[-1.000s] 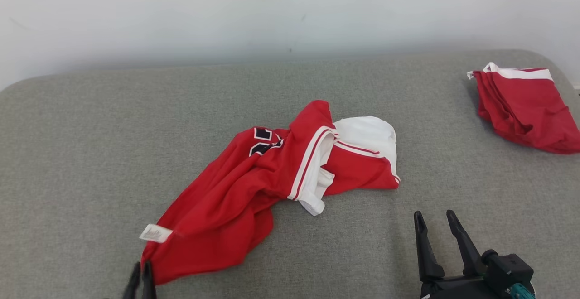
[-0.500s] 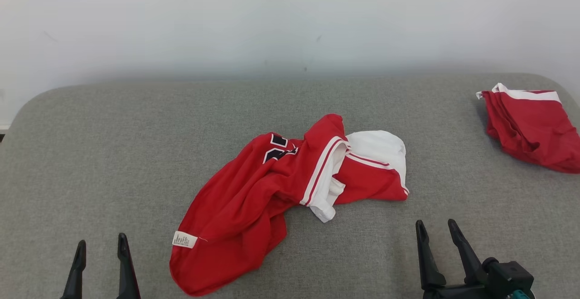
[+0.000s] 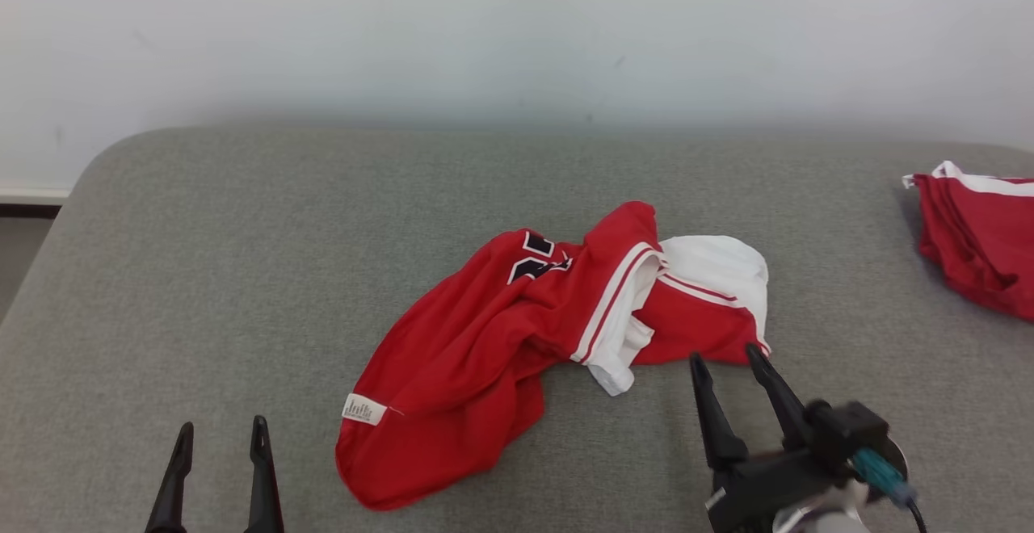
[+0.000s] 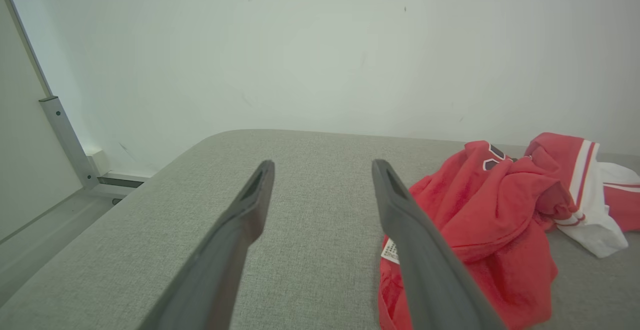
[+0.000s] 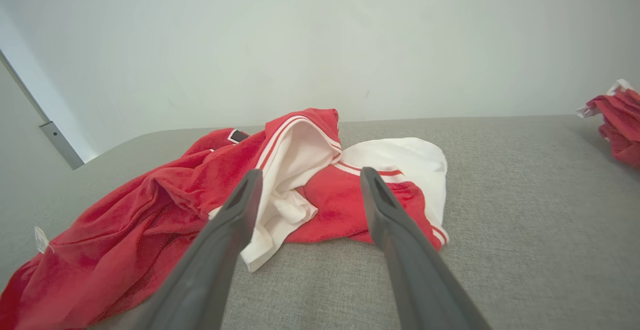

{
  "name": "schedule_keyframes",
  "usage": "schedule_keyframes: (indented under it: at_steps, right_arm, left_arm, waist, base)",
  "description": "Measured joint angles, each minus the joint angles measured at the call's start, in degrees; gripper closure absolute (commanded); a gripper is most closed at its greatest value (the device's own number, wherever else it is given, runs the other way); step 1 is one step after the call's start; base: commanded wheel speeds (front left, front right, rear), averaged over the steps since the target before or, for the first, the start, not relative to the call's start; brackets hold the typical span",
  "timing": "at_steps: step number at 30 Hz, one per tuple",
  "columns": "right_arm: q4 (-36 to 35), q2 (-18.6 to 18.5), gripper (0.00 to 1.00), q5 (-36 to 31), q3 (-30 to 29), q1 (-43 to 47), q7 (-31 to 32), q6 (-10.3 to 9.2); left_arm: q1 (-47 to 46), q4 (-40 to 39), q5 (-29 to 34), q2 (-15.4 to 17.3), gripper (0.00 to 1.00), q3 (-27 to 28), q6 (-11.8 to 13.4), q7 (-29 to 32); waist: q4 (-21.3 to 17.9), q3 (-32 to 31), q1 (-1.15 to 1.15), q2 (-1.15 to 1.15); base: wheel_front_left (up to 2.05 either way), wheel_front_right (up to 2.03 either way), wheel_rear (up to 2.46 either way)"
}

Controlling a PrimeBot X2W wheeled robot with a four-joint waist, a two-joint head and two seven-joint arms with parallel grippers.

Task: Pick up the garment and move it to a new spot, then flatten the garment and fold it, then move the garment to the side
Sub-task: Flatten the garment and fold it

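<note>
Head view: crumpled red-and-white jersey shirt (image 3: 485, 347) mid grey cushioned top (image 3: 242, 234), likely light, limp; pinch cloth nearest front edge; left gripper (image 3: 223, 425), right gripper (image 3: 724, 353) gaping, empty

garment (image 3: 485, 339): red jersey, white trim, dark number | state: crumpled, unfolded, unheld | place: between pincers, tag end near left pincer (image 3: 223, 425), white end just beside right pincer (image 3: 725, 354) tips
</note>
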Motion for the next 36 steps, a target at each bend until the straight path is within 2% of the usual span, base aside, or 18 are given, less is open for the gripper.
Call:
schedule_keyframes:
  at_steps: [9,15,16,17,18,23,27,36]
  right_arm:
    - [16.24,-1.86,0.0,1.05,5.73,-15.62,0.92,0.01]
    - [27.25,-2.61,0.0,2.48,7.44,-21.41,0.65,0.0]
    - [28.7,-2.61,0.03,2.96,7.71,-21.88,0.56,0.0]
    - [29.84,-2.54,0.56,3.55,8.15,-22.27,0.42,0.0]
    - [30.78,-2.45,1.0,4.05,8.62,-22.63,0.4,0.0]
    - [31.44,-2.34,1.0,6.88,9.89,-23.7,0.13,0.01]
    - [24.73,-3.42,1.0,7.12,9.95,-22.18,-0.01,0.01]
    - [7.64,-7.31,1.0,4.91,7.35,-7.97,-0.05,0.01]
  left_arm:
    - [-3.7,1.54,0.22,-0.68,0.0,-2.37,-1.03,0.0]
    - [-5.81,2.59,-0.04,-0.82,0.0,-4.27,-1.08,0.0]
    - [-6.01,2.71,-0.08,-0.85,0.0,-4.44,-1.05,0.0]
    - [-6.1,2.88,-0.14,-0.85,0.0,-4.53,-1.01,0.0]
    - [-6.13,2.97,-0.31,-0.85,0.0,-4.6,-0.97,0.0]
    - [-6.09,3.26,-1.2,-0.88,0.0,-4.67,-0.4,0.0]
    - [-5.61,3.46,-1.21,-0.88,0.0,-4.33,-0.09,0.0]
    - [-4.64,4.55,-1.29,-0.89,0.0,-3.96,-0.54,0.0]
  waist:
    - [4.19,2.25,0.01,0.0]
    - [7.53,4.28,0.01,0.0]
    - [8.05,4.59,0.01,0.0]
    - [8.54,4.88,0.01,0.0]
    - [8.95,5.14,0.01,0.0]
    - [9.35,5.92,0.01,0.01]
    - [8.06,5.63,0.01,0.0]
    - [1.84,3.72,0.01,0.0]
  base:
    - [0.0,0.0,0.0]
    - [0.0,0.0,0.0]
    - [0.0,0.0,0.0]
    - [0.0,0.0,0.0]
    - [0.0,0.0,0.0]
    - [0.0,0.0,0.0]
    - [0.0,0.0,0.0]
    - [0.0,0.0,0.0]
